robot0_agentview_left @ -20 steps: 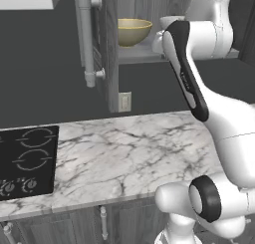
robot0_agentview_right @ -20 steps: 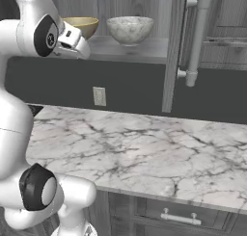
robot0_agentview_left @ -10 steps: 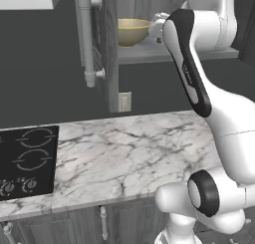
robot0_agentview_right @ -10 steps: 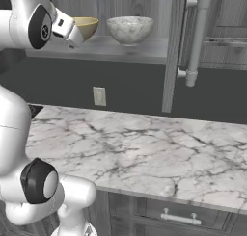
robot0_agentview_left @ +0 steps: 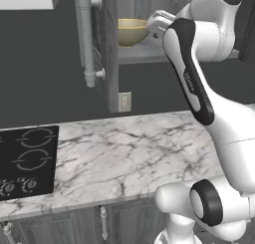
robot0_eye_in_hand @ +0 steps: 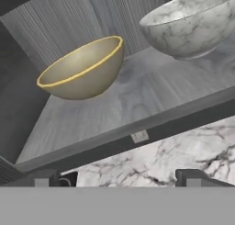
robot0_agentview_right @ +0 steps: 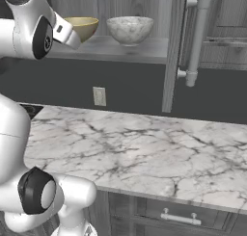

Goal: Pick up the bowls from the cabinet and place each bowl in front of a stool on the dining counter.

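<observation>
Pincer is spread wide, gripping nothing, hanging just in front of the cabinet shelf edge. On that shelf sits the yellow bowl, upright, with the marbled bowl beside it, apart. Below the shelf lies the marble bench, cooktop at one end.

Glossy mustard-yellow bowl beside white-grey marbled bowl on grey shelf; dark grey wood-grain cabinet, white grey-veined worktop

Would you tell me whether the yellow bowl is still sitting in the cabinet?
Yes: the yellow bowl sits upright on the cabinet shelf, beside the marbled bowl.
</observation>
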Controlling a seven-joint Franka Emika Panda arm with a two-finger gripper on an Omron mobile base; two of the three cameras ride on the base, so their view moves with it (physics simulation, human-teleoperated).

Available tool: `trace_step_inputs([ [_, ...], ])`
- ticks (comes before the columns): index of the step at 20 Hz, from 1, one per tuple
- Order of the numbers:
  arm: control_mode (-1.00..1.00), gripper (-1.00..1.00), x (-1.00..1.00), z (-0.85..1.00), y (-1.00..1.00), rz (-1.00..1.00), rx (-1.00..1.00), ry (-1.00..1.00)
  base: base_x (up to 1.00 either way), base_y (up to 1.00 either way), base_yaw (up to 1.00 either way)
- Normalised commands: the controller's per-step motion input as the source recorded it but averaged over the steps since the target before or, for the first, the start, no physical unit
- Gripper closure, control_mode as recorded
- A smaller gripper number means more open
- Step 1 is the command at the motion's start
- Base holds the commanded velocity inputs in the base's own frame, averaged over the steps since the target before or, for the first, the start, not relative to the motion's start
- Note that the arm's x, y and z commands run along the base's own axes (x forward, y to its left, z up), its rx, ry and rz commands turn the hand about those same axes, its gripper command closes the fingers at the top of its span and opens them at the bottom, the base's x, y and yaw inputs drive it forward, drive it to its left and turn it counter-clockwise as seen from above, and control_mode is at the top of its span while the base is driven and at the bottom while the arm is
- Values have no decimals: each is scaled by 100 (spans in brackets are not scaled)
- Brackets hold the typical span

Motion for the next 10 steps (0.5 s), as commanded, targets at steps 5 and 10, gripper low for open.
trace_step_inputs([
  [5, -100, -100, 12, 25, 1, 0, 6, 0, 0, 0, 0],
  [10, -100, -100, 34, 40, 8, 0, 0, 0, 0, 0, 0],
])
